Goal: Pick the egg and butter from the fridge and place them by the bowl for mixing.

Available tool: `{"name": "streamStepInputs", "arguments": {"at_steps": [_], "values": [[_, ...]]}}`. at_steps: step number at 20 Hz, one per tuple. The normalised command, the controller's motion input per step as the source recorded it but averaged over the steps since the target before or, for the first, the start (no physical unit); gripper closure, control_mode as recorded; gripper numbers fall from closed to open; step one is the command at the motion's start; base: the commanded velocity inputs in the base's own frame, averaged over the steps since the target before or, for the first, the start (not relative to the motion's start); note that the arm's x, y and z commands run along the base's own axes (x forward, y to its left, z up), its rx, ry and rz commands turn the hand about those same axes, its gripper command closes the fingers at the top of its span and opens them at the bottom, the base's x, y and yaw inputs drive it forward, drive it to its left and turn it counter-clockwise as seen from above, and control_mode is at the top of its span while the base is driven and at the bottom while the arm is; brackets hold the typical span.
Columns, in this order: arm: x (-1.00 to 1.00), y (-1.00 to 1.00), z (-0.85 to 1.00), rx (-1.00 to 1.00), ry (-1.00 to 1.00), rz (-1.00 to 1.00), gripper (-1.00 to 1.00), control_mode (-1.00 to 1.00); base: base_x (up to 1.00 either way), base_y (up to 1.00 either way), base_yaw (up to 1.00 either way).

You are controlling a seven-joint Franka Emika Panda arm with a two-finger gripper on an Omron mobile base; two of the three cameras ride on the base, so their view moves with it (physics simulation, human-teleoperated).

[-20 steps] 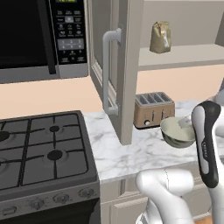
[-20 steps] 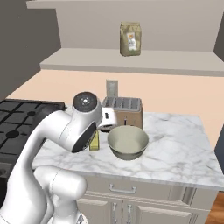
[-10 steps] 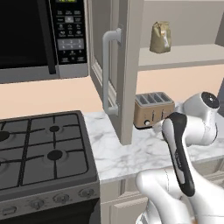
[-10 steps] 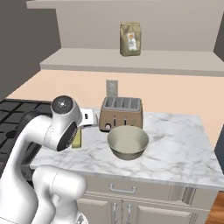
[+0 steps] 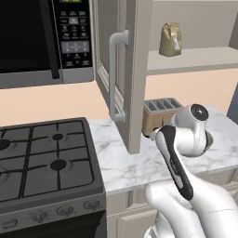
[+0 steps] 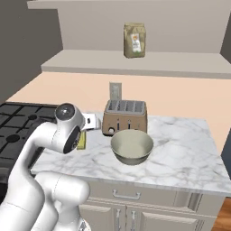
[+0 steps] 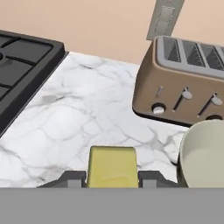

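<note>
While the yellow butter [image 7: 112, 166] sits clamped between the two dark finger tips of the gripper [image 7: 112, 178] in the hand view, its lower part is cut off at the bottom of that picture, so whether it touches the marble counter [image 7: 83, 118] beneath cannot be told. The jaws stand narrow, closed against both sides of the block. In the right base view a sliver of the butter [image 6: 81, 141] shows just behind the arm's round wrist joint, over the left part of the counter [image 6: 180, 149], beside the bowl [image 6: 131, 146] and apart from it.

That pale beige bowl [image 7: 205, 153] stands on the marble to the right of the butter in the hand view, its rim near the front of a brown four-slot toaster [image 7: 183, 83]. From the right base camera the toaster [image 6: 125, 116] is just behind the bowl, against the peach wall, with a grey wall outlet [image 6: 115, 90] above it.

Left of the counter lies a black gas stove [image 5: 44, 158] with iron grates. Above it hangs a black microwave [image 5: 46, 39] with a keypad, and next to that an open cabinet door with a grey bar handle [image 5: 114, 76]. On the shelf [image 6: 135, 63] over the counter stands a brown paper bag [image 6: 135, 40].
</note>
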Motion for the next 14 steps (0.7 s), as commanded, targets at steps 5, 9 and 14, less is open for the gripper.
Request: {"name": "streamStepInputs", "arguments": {"at_steps": [5,9,14], "values": [[0.32,0.0,-0.46,-0.04,0.1,0.0,1.0,-1.0,0.0,0.0,0.0],[0.23,0.0,-0.29,-0.01,0.16,0.0,1.0,-1.0,0.0,0.0,0.0],[0.2,0.0,-0.22,0.0,0.21,0.0,1.0,-1.0,0.0,0.0,0.0]]}}
